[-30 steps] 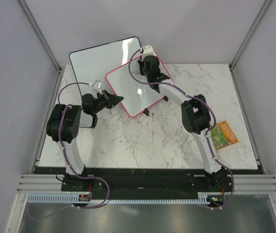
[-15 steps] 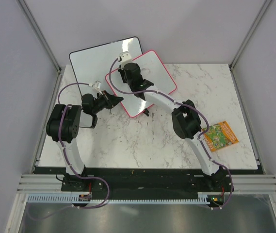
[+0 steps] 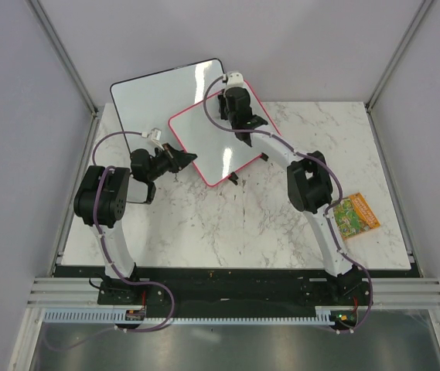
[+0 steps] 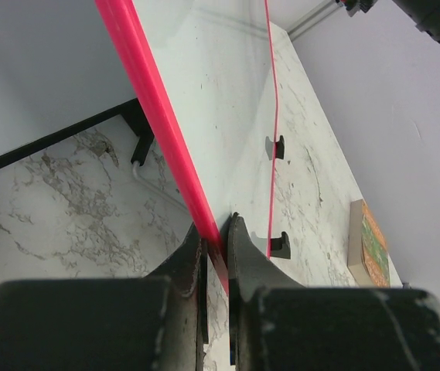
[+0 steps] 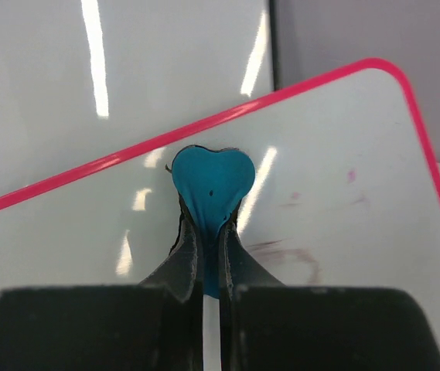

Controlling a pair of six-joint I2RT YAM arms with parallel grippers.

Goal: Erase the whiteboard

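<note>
The whiteboard (image 3: 208, 147) has a pink-red frame and stands tilted on small black feet at the back middle of the table. My left gripper (image 3: 186, 159) is shut on its left frame edge (image 4: 158, 108), with one jaw on each side of the pink rim (image 4: 218, 241). My right gripper (image 3: 244, 121) is shut on a blue heart-shaped eraser (image 5: 212, 185) and presses it on the board's upper right area (image 5: 328, 178). Faint purple smudges (image 5: 285, 251) show on the board beside the eraser.
A larger black-framed whiteboard (image 3: 165, 89) leans behind the pink one and also shows in the right wrist view (image 5: 165, 54). A green and orange pad (image 3: 355, 215) lies at the table's right edge. The booth's walls close in the back and sides.
My right gripper swept left across the board with the eraser, then came back right to the upper right area. The left gripper keeps its hold on the frame.
</note>
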